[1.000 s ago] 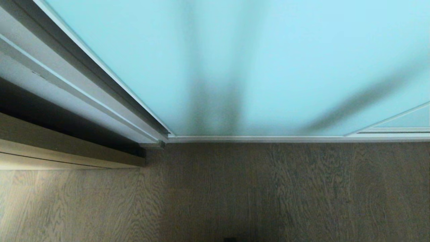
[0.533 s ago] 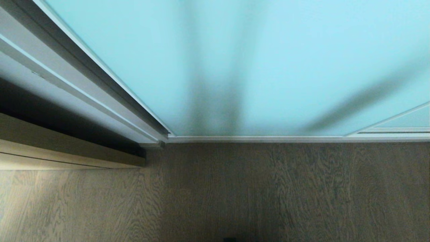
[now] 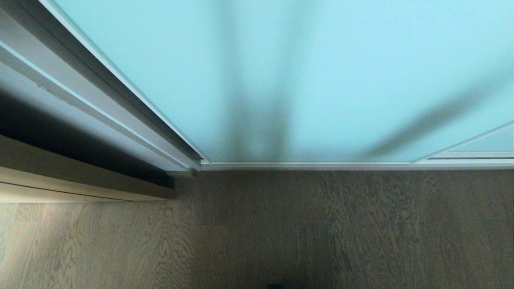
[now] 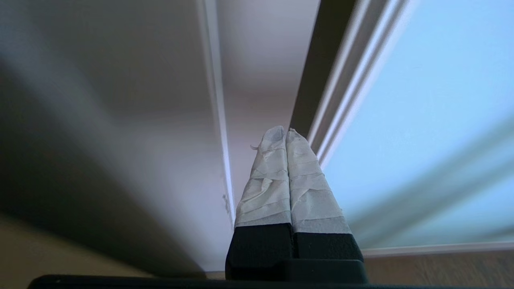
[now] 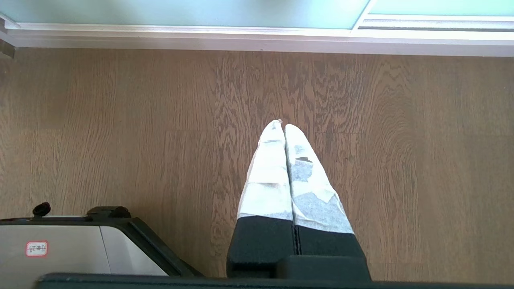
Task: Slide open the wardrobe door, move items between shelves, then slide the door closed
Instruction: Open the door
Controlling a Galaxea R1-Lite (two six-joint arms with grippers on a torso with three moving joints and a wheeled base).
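The frosted blue-green sliding wardrobe door [image 3: 321, 80] stands shut straight ahead, above the wood-grain floor [image 3: 321, 224]. The left tool [image 4: 285, 132], tips pressed together, points at the door's left frame edge. The right tool [image 5: 281, 125], also pressed together, hangs over the floor.

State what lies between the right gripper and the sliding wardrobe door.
Only bare wood-grain floor lies between the right gripper and the sliding wardrobe door's bottom rail, as the right wrist view shows.

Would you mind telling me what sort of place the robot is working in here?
Most likely a room in a home, probably a bedroom, in front of a built-in wardrobe: a frosted glass sliding wardrobe door in a thin metal frame meets a wood-grain floor.
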